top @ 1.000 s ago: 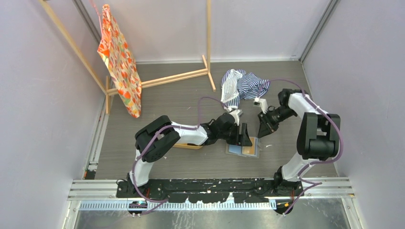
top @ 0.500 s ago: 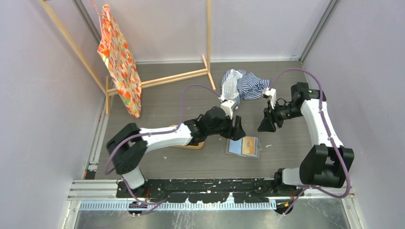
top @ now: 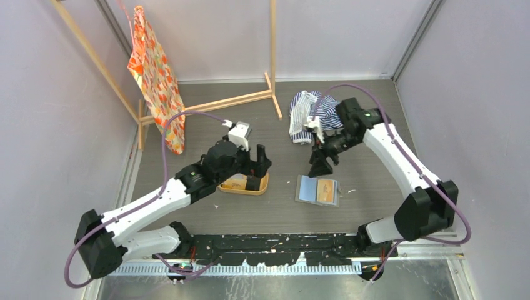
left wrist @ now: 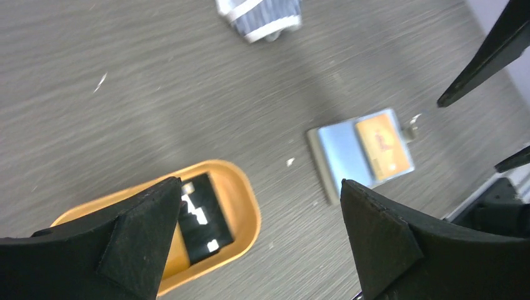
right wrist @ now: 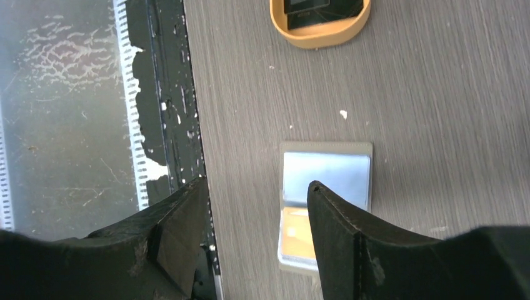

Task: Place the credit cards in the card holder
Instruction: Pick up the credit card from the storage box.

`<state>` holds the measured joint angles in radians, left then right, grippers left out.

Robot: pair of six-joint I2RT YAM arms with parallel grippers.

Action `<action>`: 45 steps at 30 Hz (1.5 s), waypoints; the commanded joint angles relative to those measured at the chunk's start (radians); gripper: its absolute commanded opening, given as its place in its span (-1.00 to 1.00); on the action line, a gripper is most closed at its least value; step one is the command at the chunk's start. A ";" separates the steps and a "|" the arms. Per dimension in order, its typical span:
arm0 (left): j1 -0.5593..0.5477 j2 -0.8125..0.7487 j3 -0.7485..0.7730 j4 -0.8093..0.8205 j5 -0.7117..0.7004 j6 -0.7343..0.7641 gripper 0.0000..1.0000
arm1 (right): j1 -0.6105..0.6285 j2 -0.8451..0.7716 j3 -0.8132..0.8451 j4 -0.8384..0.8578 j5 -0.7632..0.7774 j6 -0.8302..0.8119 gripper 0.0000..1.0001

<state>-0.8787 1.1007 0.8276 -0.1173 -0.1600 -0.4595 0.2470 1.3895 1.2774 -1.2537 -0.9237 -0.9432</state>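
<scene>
One orange card [top: 325, 191] sat in the open holder [top: 306, 189] by the tabletop's near edge. A black card [left wrist: 203, 219] and more waited in the tray [top: 265, 185] beside it. The left gripper [top: 258, 167] gaped empty over the tray. The right gripper [top: 320, 166] hung open and empty above the holder. A striped cloth [top: 315, 112] lay well clear.

The surface [top: 206, 134] is grey with a fine wood grain, matt. The card holder [left wrist: 340, 153] has a smooth blue-grey inside with a soft sheen. The 1 orange-tan card [left wrist: 382, 145] in it looks like smooth plastic. The orange tray [left wrist: 250, 206] is smooth and plastic-looking, and the black card [left wrist: 203, 215] in it is glossy, catching glare. The left gripper [left wrist: 257, 184] and right gripper [right wrist: 256, 182] have matt black, slightly grainy plastic fingers. Near the far edge lie soft striped cloth [top: 319, 112], printed cloth [top: 156, 81] and a bare pale wood frame [top: 219, 103]. Scratched dull metal sheet [right wrist: 62, 112] runs along the near edge.
</scene>
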 commanded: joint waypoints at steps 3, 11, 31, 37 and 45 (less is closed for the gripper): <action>0.127 -0.111 -0.074 -0.138 0.061 -0.047 0.99 | 0.144 0.145 0.126 0.243 0.118 0.374 0.26; 0.141 0.081 0.030 -0.323 -0.013 -0.269 0.75 | 0.106 0.205 0.068 0.308 0.127 0.400 0.26; 0.018 0.544 0.336 -0.516 -0.194 -0.227 0.47 | -0.008 0.240 0.003 0.340 0.076 0.374 0.26; 0.019 0.406 0.241 -0.379 -0.116 -0.165 0.45 | -0.012 0.251 0.002 0.337 0.076 0.367 0.26; 0.078 0.371 0.143 -0.340 -0.100 -0.185 0.47 | -0.012 0.259 -0.001 0.332 0.083 0.359 0.26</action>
<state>-0.8322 1.4479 0.9867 -0.4927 -0.2726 -0.6434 0.2379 1.6505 1.2785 -0.9344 -0.8246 -0.5697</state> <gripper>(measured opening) 0.740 0.633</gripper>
